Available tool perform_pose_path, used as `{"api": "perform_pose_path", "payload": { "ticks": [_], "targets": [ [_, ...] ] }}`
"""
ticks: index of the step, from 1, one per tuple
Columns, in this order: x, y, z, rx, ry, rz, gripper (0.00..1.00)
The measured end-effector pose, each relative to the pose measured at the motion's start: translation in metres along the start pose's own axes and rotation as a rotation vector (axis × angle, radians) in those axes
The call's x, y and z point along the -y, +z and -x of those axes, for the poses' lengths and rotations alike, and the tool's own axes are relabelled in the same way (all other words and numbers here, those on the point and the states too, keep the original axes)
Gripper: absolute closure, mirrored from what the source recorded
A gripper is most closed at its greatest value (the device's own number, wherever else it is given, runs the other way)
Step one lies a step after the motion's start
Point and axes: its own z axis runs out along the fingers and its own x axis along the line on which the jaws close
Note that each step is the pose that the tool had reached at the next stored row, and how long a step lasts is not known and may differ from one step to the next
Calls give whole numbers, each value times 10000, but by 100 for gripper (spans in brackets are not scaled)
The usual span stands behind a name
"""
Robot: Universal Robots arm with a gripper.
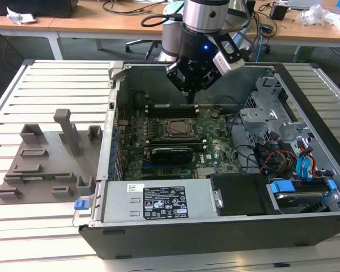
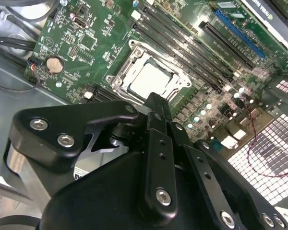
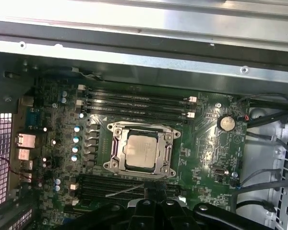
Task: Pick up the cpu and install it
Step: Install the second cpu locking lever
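The exterior view stands off from me, high and tilted down across the open computer case on its slatted table, my arm coming in from the far side with desks behind. My two wrist cameras ride near my claw and look down into the case from close above. The first wrist view faces the motherboard almost squarely, my claw's black body at its edge. The second wrist view looks obliquely past my linkage. All three views share the CPU socket and the memory slots beside it.
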Motion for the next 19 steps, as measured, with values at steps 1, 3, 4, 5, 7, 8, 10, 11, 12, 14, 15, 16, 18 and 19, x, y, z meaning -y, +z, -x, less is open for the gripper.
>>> {"api": "perform_pose_path", "payload": {
  "ticks": [1,3,4,5,7,8,10,11,12,14,15,16,18,19],
  "targets": [
    [32,2,-3,1,0,16,89],
    [68,3,-7,22,-4,231,89],
    [91,4,-9,49,-10,503,89],
    [123,5,-12,80,-13,822,89],
    [178,7,-18,107,-17,1092,89],
    [259,14,-25,119,-20,1202,89],
    [342,31,-33,119,-20,1216,89],
    [374,46,-36,119,-19,1216,89],
    [380,52,-37,120,-19,1218,89],
    [386,64,-37,120,-19,1217,89],
    [390,78,-38,119,-19,1217,89],
    [392,89,-37,119,-19,1216,89],
    [394,101,-37,119,-19,1216,89],
    [396,115,-37,119,-19,1216,89]
  ]
}}
